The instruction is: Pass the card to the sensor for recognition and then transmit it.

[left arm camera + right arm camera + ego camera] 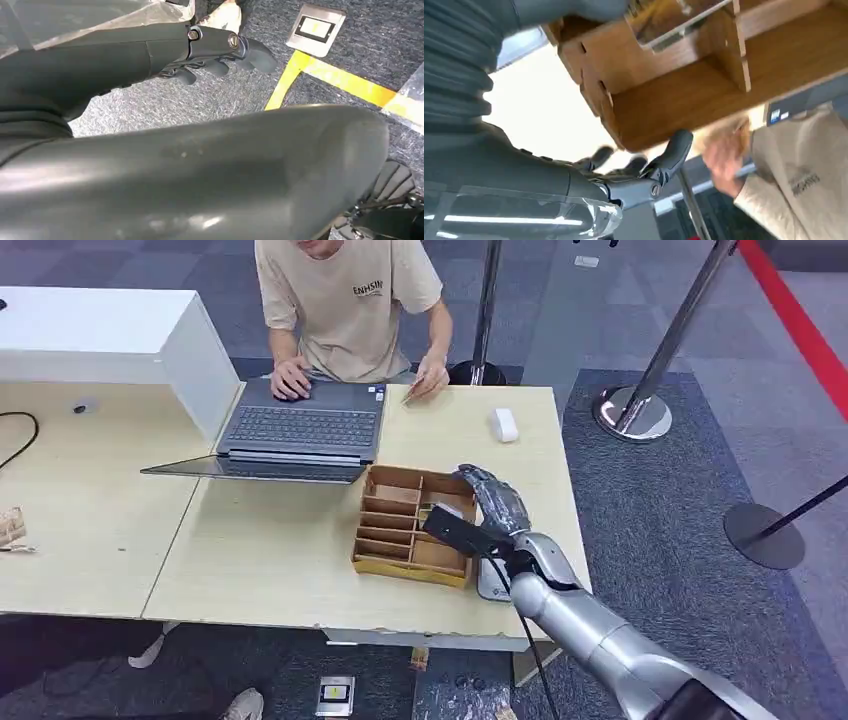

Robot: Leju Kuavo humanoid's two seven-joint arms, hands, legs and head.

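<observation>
A wooden divided box [385, 530] stands on the table near its right front corner. A card [447, 509] leans in one of the box's right compartments, and the right wrist view shows this card [659, 22] close up inside the box [684, 95]. My right hand [492, 502] hovers at the box's far right corner with fingers apart and holds nothing; its fingers [674, 150] lie just beyond the box wall. A flat grey sensor pad [490, 583] lies beside the box, partly under my forearm. My left hand [220, 50] hangs over the floor, empty, fingers loosely apart.
A person sits across the table, one hand on an open laptop [300, 430], the other hand [428, 380] pinching a small card. A small white device [505, 424] lies at the far right. Stanchion bases [632, 412] stand on the carpet to the right.
</observation>
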